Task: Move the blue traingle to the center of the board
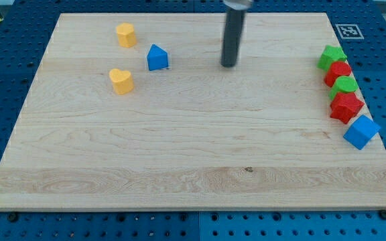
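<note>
Desk (193, 154) of pale wood planks fills the camera view, resting on a blue perforated base (5, 40) that shows along every edge; a small black-and-white marker tag (346, 31) sits at the view's top right corner, and a strip of yellow-and-black tape shows at the far top left.

The blue triangle (157, 57) lies in the upper left part of the desk, well away from the middle. A yellow block (126, 34) stands above and to its left, and a second yellow block (120, 80), heart-like in outline, lies below and to its left.

Along the view's right edge runs a close column: green block (330, 56), red block (338, 72), green block (344, 86), red block (346, 106) and blue cube (361, 131).

The arm carries no fingers, only a dark rod; my tip (228, 65) rests on the desk to the right of the blue triangle, apart from it, with bare wood between them.
</note>
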